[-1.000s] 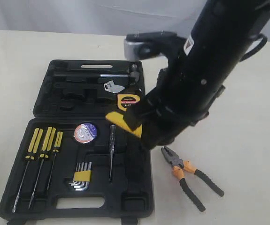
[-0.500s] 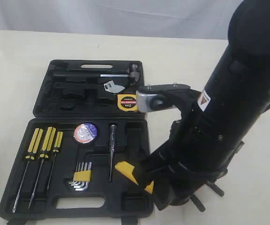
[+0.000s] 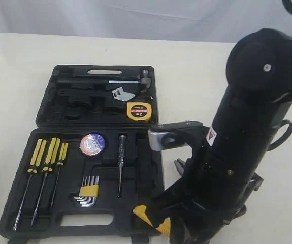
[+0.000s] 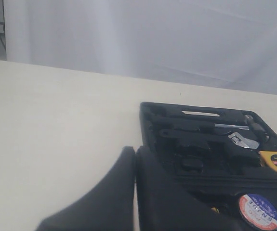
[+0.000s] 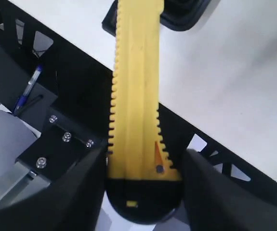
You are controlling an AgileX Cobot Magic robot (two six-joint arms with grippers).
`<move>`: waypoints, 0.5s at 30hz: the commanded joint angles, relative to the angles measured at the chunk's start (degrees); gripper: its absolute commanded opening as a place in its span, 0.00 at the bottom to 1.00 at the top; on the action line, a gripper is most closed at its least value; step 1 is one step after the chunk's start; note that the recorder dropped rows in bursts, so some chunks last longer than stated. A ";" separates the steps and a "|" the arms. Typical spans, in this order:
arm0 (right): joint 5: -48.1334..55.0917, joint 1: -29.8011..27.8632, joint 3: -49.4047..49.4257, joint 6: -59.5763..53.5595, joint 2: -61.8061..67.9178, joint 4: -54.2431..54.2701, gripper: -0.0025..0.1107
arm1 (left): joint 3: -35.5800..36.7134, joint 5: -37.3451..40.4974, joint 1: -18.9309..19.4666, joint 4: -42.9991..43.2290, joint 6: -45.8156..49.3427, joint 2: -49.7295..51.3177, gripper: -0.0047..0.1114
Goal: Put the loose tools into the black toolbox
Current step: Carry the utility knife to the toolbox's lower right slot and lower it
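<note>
Fingers (image 5: 83, 192) of the right gripper (image 5: 143, 163) pinch the knife (image 3: 147, 217) by one end above the toolbox (image 3: 110, 231) corner at the table's (image 3: 13, 76) camera-side edge, so it may swing, snag the rim or land outside; left gripper (image 4: 133, 159) looks closed, empty

The table (image 3: 19, 66) is showing plain cream, the toolbox (image 3: 135, 152) solid black. The utility knife (image 5: 136, 96) is showing yellow with a black end. The tape measure (image 3: 139, 111) is showing yellow and black. The tape roll (image 3: 92, 144) is wearing a white, red and blue label. The screwdrivers (image 3: 46, 152) are showing yellow-and-black handles.
</note>
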 commanded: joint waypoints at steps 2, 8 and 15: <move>-0.06 0.17 0.25 -1.29 1.97 -0.01 0.02 | -0.30 -0.04 -0.33 -0.12 0.02 0.23 0.04; -0.06 0.17 0.25 -1.29 2.22 -0.22 0.02 | -0.30 -0.04 -0.33 -0.12 0.02 0.23 0.04; -0.06 0.17 -0.13 -1.29 4.94 -2.07 0.02 | -0.30 -0.04 -0.33 -0.12 0.02 0.23 0.04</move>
